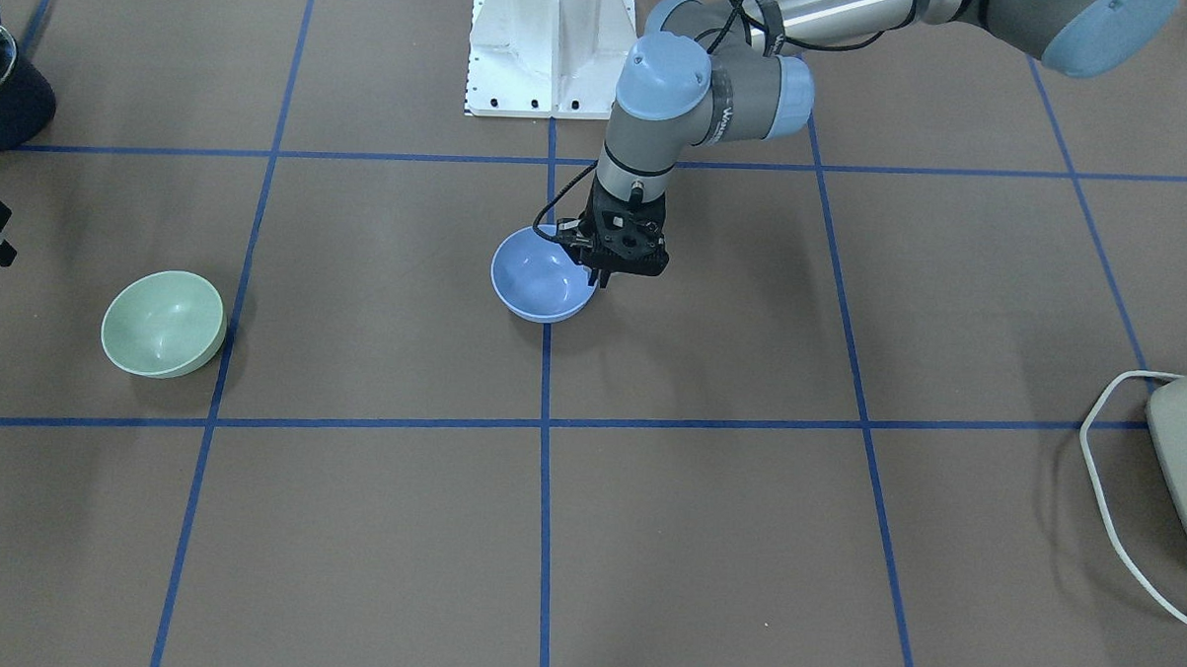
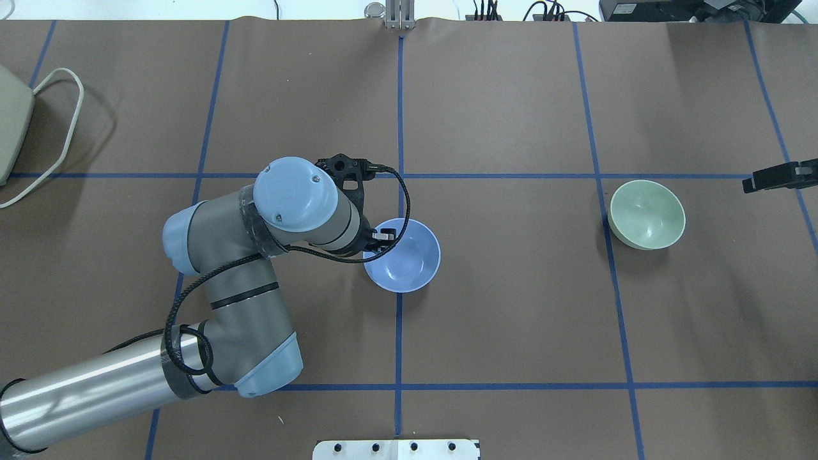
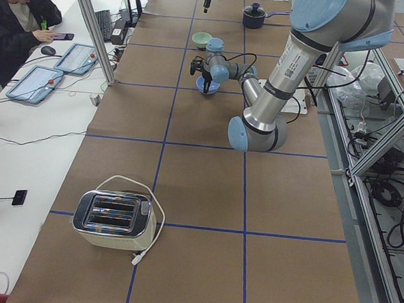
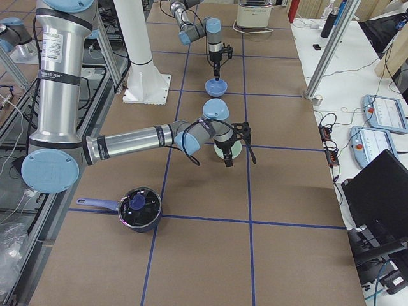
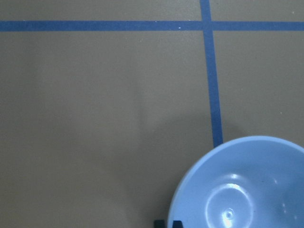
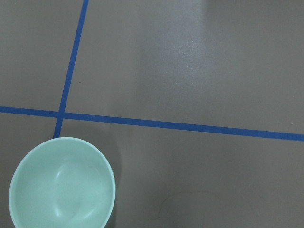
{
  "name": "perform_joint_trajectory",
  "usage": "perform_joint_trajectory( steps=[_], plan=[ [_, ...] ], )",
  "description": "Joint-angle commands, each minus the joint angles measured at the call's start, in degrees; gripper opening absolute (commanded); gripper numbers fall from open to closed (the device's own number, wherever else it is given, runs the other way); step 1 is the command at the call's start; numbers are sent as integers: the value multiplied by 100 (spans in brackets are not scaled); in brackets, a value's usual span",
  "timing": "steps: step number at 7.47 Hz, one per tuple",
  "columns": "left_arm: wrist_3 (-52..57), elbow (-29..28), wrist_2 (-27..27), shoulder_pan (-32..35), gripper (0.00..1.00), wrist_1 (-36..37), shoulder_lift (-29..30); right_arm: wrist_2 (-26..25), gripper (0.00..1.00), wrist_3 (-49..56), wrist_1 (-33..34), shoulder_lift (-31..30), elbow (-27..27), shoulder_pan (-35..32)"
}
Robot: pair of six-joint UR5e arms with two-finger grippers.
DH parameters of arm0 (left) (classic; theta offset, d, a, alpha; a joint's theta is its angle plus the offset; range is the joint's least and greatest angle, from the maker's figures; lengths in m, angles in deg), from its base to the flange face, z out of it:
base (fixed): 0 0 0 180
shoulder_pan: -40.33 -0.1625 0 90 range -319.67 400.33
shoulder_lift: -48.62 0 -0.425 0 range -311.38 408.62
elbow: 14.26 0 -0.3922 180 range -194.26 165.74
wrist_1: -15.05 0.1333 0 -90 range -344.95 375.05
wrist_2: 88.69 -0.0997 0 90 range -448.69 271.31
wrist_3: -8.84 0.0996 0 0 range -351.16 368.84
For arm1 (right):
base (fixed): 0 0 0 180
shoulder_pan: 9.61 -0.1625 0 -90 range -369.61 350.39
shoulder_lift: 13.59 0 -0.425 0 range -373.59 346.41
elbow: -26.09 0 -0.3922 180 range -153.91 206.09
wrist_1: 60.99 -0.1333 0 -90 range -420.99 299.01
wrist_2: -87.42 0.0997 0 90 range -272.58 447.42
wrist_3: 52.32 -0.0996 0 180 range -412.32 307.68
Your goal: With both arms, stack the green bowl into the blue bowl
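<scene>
Left gripper (image 1: pixel 597 273): fingers opening at rim of blue bowl (image 1: pixel 536 277). Bowl smooth, round plastic, at table (image 1: pixel 744 536) centre.
Green bowl (image 1: pixel 162 322): matte, round, upright, near right edge.
Right gripper (image 2: pixel 751 184): beside green bowl, apart. Fingers open.

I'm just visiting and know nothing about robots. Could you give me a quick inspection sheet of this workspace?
Surface: table under brown sheeting with a blue tape grid.
Job's things: blue bowl upright near the centre; green bowl upright, apart, toward the robot's right; not stacked.
Clutter: toaster at the left end; lidded dark pot at the right end.
Grippers: left gripper is letting go of the blue bowl's rim; right gripper hovers beside the green bowl, not touching, open.
Cables: black cable loops along the left arm; toaster's white cord lies loose on the table.
Surroundings: white pedestal at the robot's base; a person seated at a side desk.
</scene>
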Motion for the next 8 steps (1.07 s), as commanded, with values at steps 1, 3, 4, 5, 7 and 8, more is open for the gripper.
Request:
perform_joint_trajectory(
  steps=[1,3,4,5,7,8],
  plan=[
    [658,972,433,520,98,743,-336,-7,100,-19,-7,76,1,70],
    [1923,1940,936,1363,98,1388,-1308,-42,100,-133,-7,129,10,289],
    [2765,2040,1364,1985,98,1373,-1853,-347,100,-551,-7,242,19,595],
    [4061,2041,1812,2809,98,1372,-2433,-820,100,-782,1,365,-42,937],
    [6252,1718,2604,4435,98,1416,-3313,-992,99,-767,1,524,-305,1142],
    [7315,1342,2860,5287,98,1312,-3813,-948,99,-723,10,638,-437,1160]
  ],
)
